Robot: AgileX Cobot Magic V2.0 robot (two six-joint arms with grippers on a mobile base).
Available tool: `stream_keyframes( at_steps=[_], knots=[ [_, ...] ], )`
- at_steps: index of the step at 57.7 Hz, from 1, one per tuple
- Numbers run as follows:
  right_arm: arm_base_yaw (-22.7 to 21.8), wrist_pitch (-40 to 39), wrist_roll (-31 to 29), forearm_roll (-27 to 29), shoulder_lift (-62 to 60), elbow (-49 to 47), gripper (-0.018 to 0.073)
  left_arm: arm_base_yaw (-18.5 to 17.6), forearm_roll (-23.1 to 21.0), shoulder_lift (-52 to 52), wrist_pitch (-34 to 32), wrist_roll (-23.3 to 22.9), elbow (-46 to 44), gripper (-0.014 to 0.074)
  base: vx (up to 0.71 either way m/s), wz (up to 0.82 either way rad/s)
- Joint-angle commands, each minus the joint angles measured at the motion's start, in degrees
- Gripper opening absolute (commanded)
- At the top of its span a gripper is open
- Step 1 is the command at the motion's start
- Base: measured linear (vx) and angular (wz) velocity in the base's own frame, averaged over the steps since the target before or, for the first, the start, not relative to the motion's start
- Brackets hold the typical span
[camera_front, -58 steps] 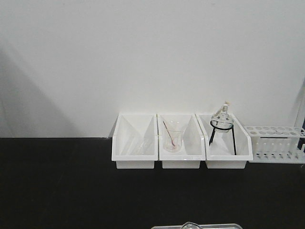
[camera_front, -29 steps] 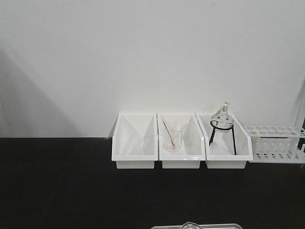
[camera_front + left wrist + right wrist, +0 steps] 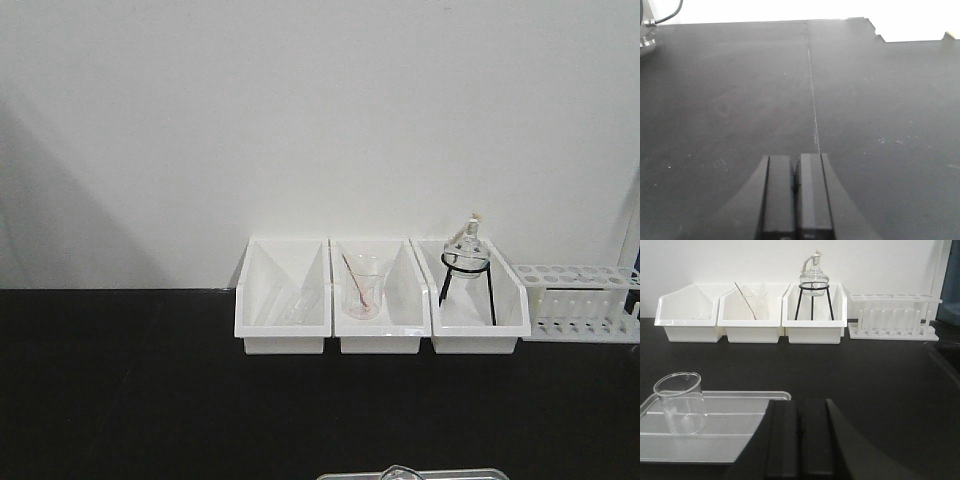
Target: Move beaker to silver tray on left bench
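Right wrist view gives us the clearest look: the beaker [image 3: 680, 402] stands upright on the silver tray [image 3: 740, 440], near its left end, and the tray lies flat on the black table [image 3: 880, 385]. Our right hand [image 3: 799, 440] sits low in the foreground, just beside the tray's right portion and apart from the beaker; its two dark fingers [image 3: 782, 440] are pressed together with nothing between them.

Behind the tray, along the white wall, we see three white bins in a row. The left bin [image 3: 687, 320] holds something faint and clear that we cannot make out. The middle bin [image 3: 752, 320] holds a second clear beaker with a reddish rod [image 3: 746, 302] leaning in it. The right bin [image 3: 812, 322] holds a round flask [image 3: 813, 277] on a black wire stand. Just to the right of the bins stands a white test tube rack [image 3: 892, 317].

From the exterior front-facing view we see only the tray's far rim [image 3: 450, 473] and the beaker's lip [image 3: 398, 471] at the bottom edge.

From the left wrist view, our left hand [image 3: 796, 195] hovers over bare black tabletop, its fingers [image 3: 780, 195] closed against each other and gripping nothing. A thin seam [image 3: 812, 95] runs along the surface ahead of it.
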Motion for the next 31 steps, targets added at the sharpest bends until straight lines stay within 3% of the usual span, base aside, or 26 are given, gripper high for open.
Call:
stream_keyframes(
  at_steps=[1, 31],
  knots=[
    [-0.3, -4.9, -0.5, -0.6, -1.0, 0.6, -0.0006, -0.4, -0.1, -0.9, -4.5, -0.2, 1.6, 0.0001, 0.00, 0.00],
    [-0.3, -4.9, -0.5, -0.6, -1.0, 0.6, -0.0006, -0.4, -0.1, -0.9, -4.5, -0.2, 1.6, 0.0001, 0.00, 0.00]
  ],
)
